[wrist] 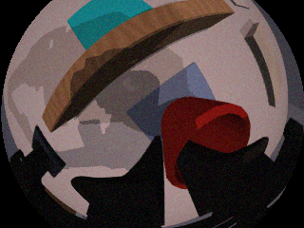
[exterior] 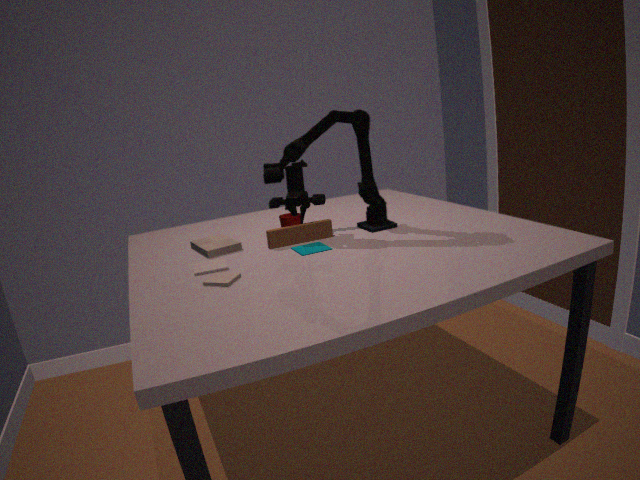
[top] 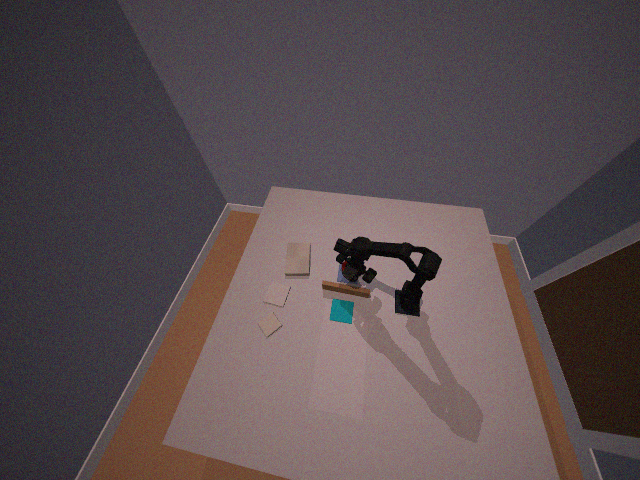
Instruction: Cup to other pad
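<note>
The red cup stands at the blue pad, behind the wooden barrier. My gripper points down and is shut on the cup's wall, one finger inside the cup and the other outside against it. The dark finger covers part of the cup's mouth in the wrist view, and no marbles can be made out inside. The teal pad lies on the other side of the barrier with nothing on it.
The low barrier stands between the two pads. A thick beige block lies beyond the barrier's left end. Two thin beige pieces lie further forward on the left. The arm's base is at the right.
</note>
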Controlling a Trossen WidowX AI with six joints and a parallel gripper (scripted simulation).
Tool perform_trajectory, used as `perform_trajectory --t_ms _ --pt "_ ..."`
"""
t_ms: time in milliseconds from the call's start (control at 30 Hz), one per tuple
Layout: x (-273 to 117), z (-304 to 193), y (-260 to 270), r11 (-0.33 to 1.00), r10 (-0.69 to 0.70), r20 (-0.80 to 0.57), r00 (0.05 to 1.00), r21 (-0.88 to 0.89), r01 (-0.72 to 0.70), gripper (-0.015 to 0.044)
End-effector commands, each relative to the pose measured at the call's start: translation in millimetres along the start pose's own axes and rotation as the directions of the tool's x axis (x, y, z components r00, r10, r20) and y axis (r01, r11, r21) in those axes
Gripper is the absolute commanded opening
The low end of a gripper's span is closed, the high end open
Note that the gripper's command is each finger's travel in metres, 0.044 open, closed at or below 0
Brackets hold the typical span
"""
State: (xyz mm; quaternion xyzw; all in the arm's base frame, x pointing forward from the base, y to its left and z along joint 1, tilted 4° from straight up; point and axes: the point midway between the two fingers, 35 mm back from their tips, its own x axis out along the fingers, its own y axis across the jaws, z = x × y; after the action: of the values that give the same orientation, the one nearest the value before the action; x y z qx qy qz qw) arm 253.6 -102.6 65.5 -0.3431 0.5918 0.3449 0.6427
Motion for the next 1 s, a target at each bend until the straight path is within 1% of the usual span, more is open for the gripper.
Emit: perform_trajectory --t_ms 0,100,300,967 --pt "-0.3 0.0 -0.1 1.000 -0.001 0.000 1.000 0.000 0.001 0.0022" --pt "-0.3 0.0 -0.1 1.000 -0.001 0.000 1.000 0.000 0.001 0.0002" --pt "-5.0 0.1 -0.9 1.000 -0.001 0.000 1.000 0.000 0.001 0.0000" --pt "-62.8 -0.6 -3.9 1.000 0.000 0.003 1.000 0.003 0.000 0.0000"
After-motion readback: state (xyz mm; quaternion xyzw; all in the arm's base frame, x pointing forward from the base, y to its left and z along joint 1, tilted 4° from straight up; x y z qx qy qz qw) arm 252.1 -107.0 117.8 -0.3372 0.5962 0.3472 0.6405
